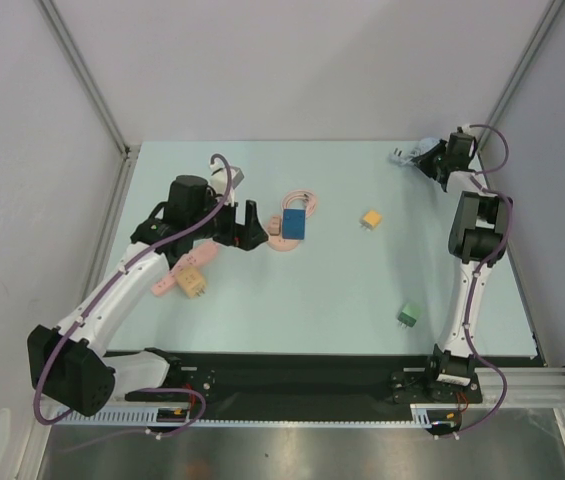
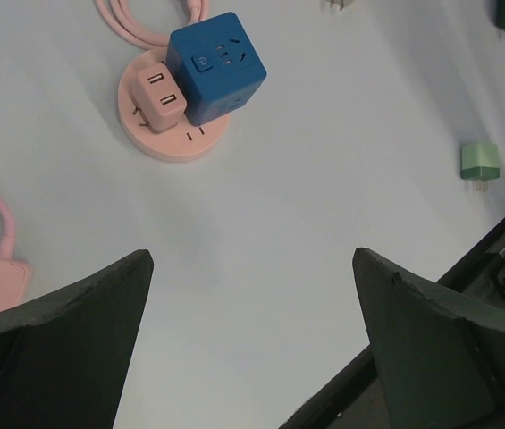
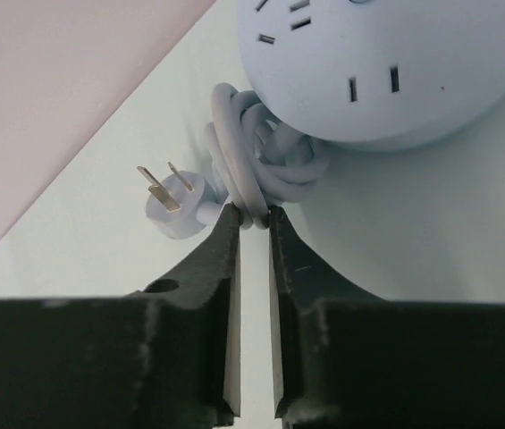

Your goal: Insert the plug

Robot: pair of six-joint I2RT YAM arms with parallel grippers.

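Top view: the left hand [image 1: 241, 222] hangs just beside a pink base [image 1: 284, 240] carrying a blue cube [image 1: 294, 223]. The right hand [image 1: 420, 156] is at the far right corner of the table [image 1: 342, 290]. Left wrist view: the left hand's fingers are spread wide and hold nothing, with base and cube ahead. Right wrist view: the right hand is pinched on a coiled cord [image 3: 250, 152]. The plug [image 3: 173, 204] lies on the table just left of the fingertips, prongs bare, near a round socket [image 3: 395, 63].
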